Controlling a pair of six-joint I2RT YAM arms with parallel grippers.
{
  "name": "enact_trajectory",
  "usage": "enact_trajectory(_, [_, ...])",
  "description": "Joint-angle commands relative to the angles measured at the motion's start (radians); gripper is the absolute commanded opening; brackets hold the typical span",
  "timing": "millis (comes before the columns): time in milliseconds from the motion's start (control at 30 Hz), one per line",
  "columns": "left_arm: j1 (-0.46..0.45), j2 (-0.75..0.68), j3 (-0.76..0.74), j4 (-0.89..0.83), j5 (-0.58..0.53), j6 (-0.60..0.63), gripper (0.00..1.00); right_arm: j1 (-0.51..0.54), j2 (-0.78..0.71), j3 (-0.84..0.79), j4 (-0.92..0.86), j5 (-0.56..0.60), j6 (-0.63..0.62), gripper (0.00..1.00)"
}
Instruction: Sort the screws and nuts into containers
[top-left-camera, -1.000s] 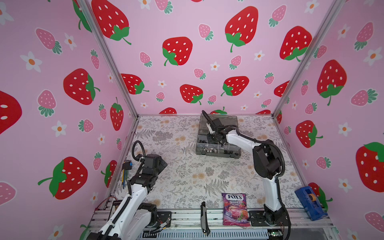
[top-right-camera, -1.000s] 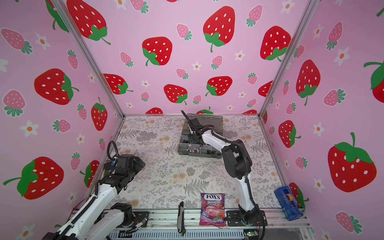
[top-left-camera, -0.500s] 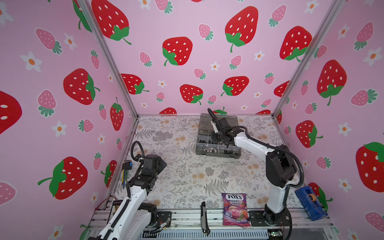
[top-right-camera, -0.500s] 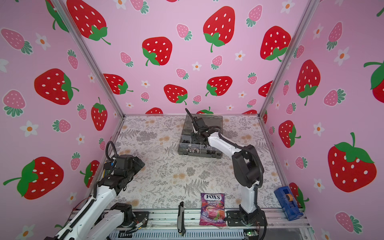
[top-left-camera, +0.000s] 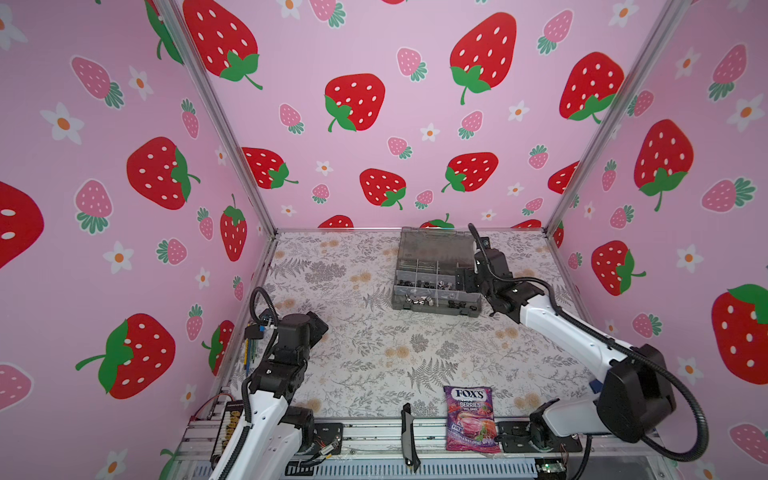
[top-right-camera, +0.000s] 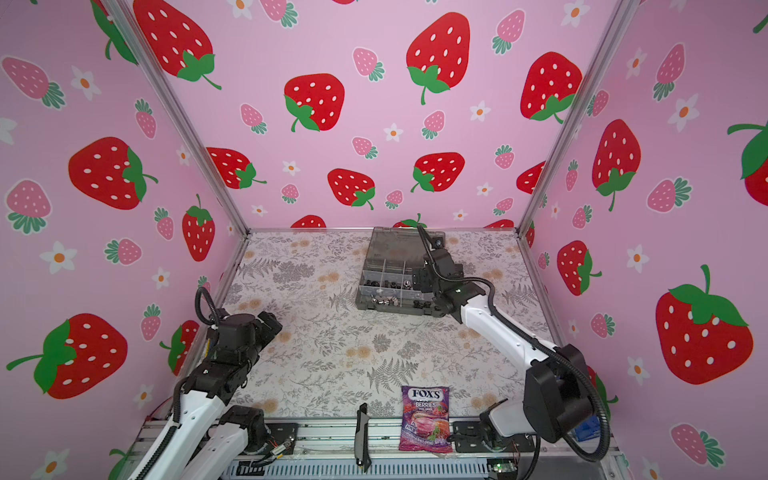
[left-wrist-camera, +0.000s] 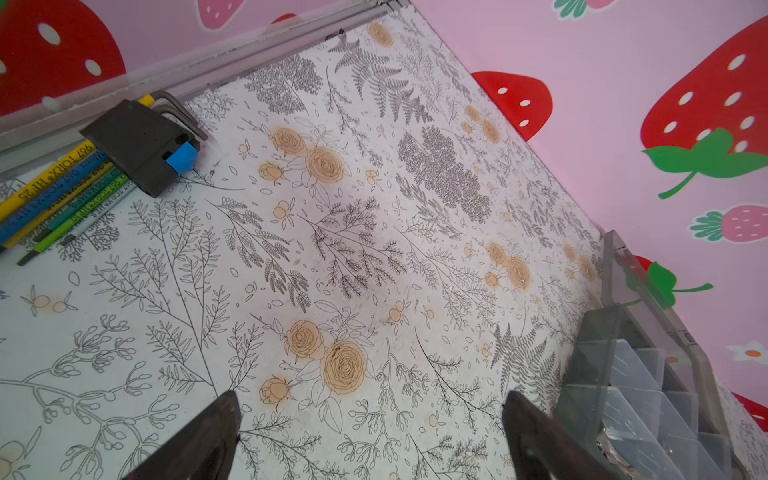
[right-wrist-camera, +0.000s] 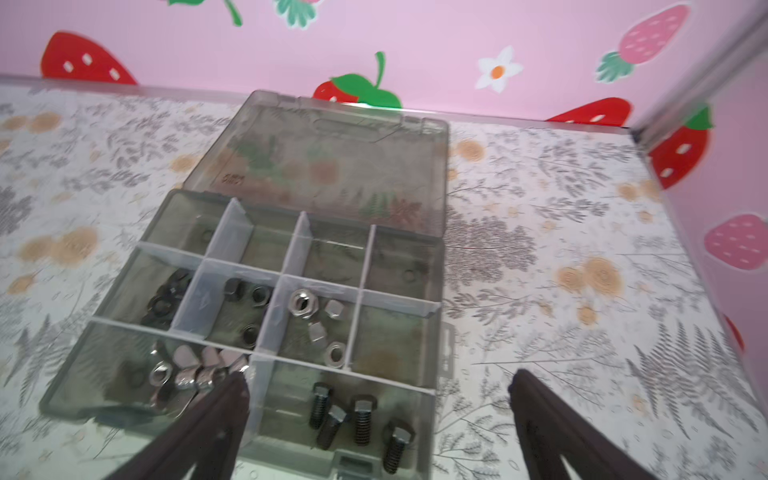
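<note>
Floral-papered table (top-left-camera: 374, 353), walled in strawberry-print pink; we list its contents by size. Right arm (top-left-camera: 561, 328): it reaches from the front rail to the far centre, and its elbow hides most of a blue box (top-right-camera: 586, 430). Left arm (top-left-camera: 266, 399): it is folded near the left wall, well apart from the work. Smoky grey organiser box (top-left-camera: 436, 245): it sits at the far centre with its lid laid back and flat, and in both top views the right wrist covers its right end. Purple candy bag (top-left-camera: 469, 419) and a slim black tool (top-left-camera: 409, 432): they lie side by side at the front edge, not touching. Set of coloured keys in a dark holder (left-wrist-camera: 137, 145): the left wrist view shows its printed labels, while a top view gives only a coloured sliver (top-left-camera: 251, 345) by the left wall. Right gripper (right-wrist-camera: 379, 380): its jaws stand wide apart with nothing between them, over the box's front row, and one finger (right-wrist-camera: 216, 415) overlaps the winged nuts. Left gripper (left-wrist-camera: 370, 401): its jaws are also apart and hold nothing, over bare table beside the box. Containers (right-wrist-camera: 395, 332): the back row is bare. Nuts (right-wrist-camera: 305, 303): black and silver ones fill three middle-row cells, and winged ones fill the front-left cell. Screws (right-wrist-camera: 357, 419): four black bolts lie in the front-right cell. They are distinct only in the right wrist view; the top views show dark specks (top-left-camera: 457, 303).
</note>
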Motion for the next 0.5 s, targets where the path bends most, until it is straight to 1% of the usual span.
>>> enact_trajectory(0, [0.006,-0.043,-0.009,-0.023,-0.061,0.043,0.99,-0.052,-0.075,-0.073,0.045,0.103,0.034,1.0])
enact_trajectory(133, [0.006,-0.099,-0.026,-0.014,-0.105,0.086,0.99,-0.119,-0.12,-0.157,0.078,0.171,0.049,1.0])
enact_trajectory(233, [0.006,-0.127,-0.048,0.016,-0.144,0.14,0.99,-0.171,-0.148,-0.239,0.153,0.202,0.048,1.0])
enact_trajectory(300, [0.006,-0.137,-0.069,0.054,-0.157,0.187,0.99,-0.198,-0.167,-0.294,0.223,0.204,0.036,1.0])
enact_trajectory(467, [0.006,-0.135,-0.143,0.212,-0.195,0.34,0.99,-0.217,-0.23,-0.476,0.53,0.256,-0.071,1.0])
